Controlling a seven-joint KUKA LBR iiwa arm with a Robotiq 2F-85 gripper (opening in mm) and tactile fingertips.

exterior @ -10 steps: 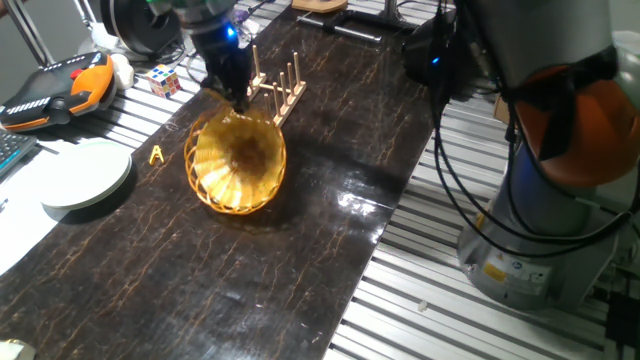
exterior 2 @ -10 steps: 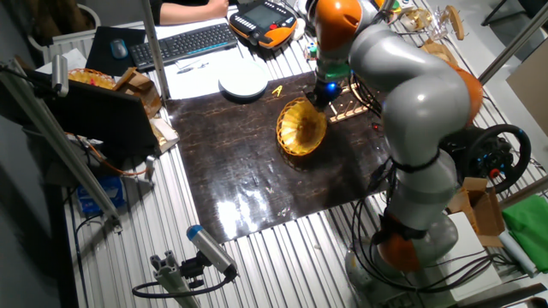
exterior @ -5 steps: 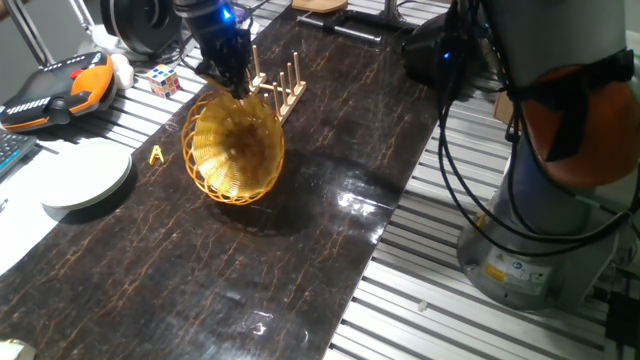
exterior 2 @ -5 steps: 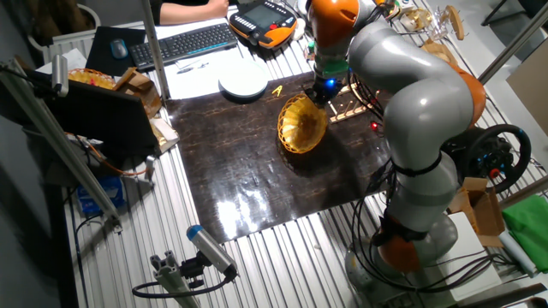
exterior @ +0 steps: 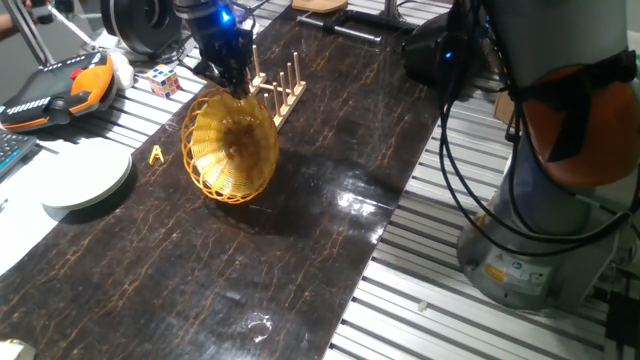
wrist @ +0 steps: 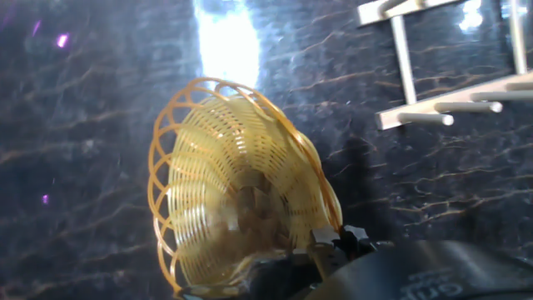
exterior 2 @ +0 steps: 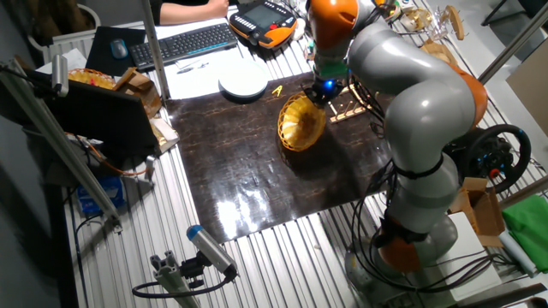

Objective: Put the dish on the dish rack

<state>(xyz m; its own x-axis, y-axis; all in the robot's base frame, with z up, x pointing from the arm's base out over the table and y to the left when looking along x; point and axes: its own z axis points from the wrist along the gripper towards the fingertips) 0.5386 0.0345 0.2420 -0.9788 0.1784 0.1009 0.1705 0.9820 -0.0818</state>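
I work in a robotics lab: my dark marbled surface sits on ribbed aluminium rails, with a teach pendant and keyboard past its far edge and loose cables alongside my base.

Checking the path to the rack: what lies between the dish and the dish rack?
Only bare dark tabletop separates the dish from the dish rack, clearest in the hand view.

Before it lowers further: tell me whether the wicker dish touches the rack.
Apart. The hand view shows dark table between the wicker dish and the wooden dish rack.
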